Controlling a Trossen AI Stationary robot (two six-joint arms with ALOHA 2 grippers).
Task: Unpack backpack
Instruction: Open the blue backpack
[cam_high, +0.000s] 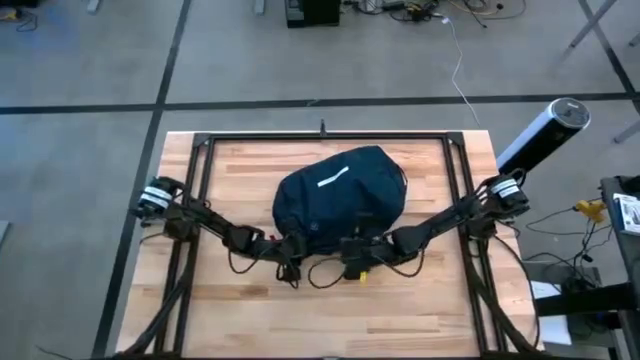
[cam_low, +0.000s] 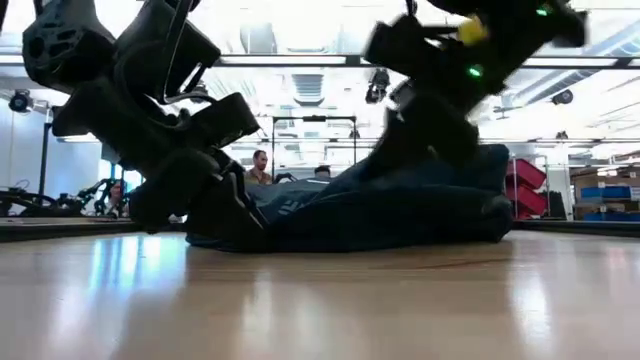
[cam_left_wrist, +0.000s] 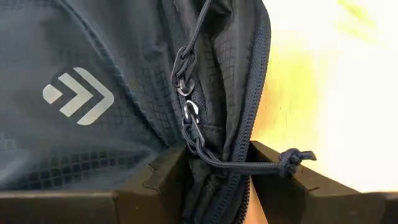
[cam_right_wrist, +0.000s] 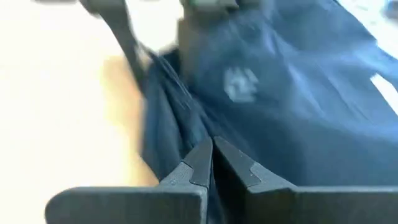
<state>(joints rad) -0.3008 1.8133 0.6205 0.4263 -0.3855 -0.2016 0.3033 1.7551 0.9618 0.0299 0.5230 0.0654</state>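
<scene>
The dark navy backpack (cam_high: 340, 195) lies flat on the wooden table (cam_high: 240, 310), its white stripe (cam_high: 332, 179) facing up. Both grippers are at its near edge. My left gripper (cam_high: 293, 247) is at the near left corner, shut on the zipped edge (cam_left_wrist: 217, 124). A zipper pull cord with a knot (cam_left_wrist: 292, 158) lies over one finger. My right gripper (cam_high: 356, 250) is at the near middle, its fingertips (cam_right_wrist: 212, 155) together above dark fabric. In the low view the backpack (cam_low: 400, 210) slumps low between the two arms. My left gripper has the backpack's zipped edge (cam_left_wrist: 214, 168) between its two fingers, which stand one on each side of the seam. It comes slanting down from the table's near left. The bag rests on the table. My right gripper has its fingertips together over the backpack's fabric, coming from the near right. The picture is blurred, so whether it has any part of the bag between them, and which, cannot be told. The bag lies on the table.
A black frame (cam_high: 325, 137) runs round the table's far and side edges. Bare wood lies in front of the bag toward the near edge. A grey cylinder (cam_high: 540, 135) stands off the table's far right corner. People show in the room behind (cam_low: 260, 165).
</scene>
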